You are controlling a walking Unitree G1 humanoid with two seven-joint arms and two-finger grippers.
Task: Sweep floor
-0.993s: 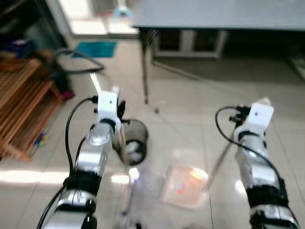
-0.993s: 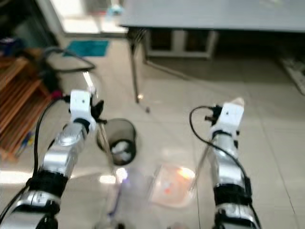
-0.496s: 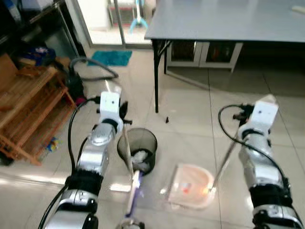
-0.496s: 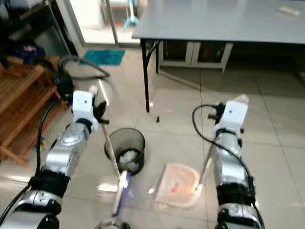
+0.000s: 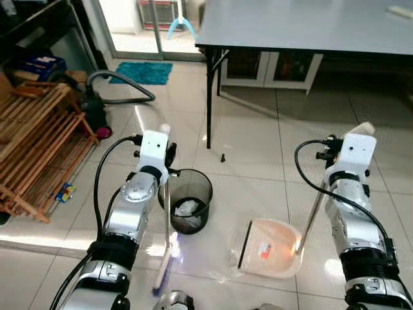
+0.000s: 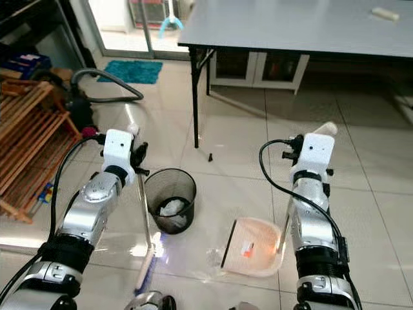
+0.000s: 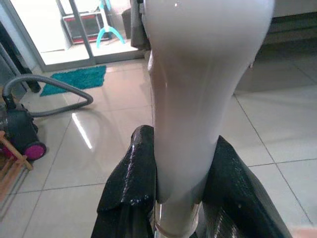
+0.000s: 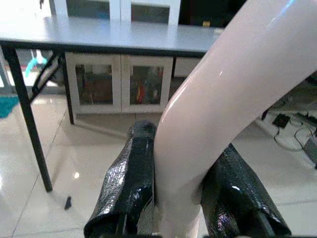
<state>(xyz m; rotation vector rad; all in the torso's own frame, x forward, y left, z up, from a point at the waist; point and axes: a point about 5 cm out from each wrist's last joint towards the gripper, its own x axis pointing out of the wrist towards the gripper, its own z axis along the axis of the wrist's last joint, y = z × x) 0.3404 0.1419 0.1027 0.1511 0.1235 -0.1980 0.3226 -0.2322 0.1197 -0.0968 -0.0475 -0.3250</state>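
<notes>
Glossy tiled floor [image 5: 258, 148] runs beneath grey table [image 5: 303, 26], beside wooden rack [image 5: 32, 142]

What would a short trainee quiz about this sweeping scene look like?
1. True or false: the left tool grips the broom by its handle.
2. What does the right tool hold? A) a mop B) the dustpan handle C) a cup
3. What stands on the floor between broom and dustpan?

Key: 1 true. 2 B. 3 the black bin, with white scraps inside.
</notes>
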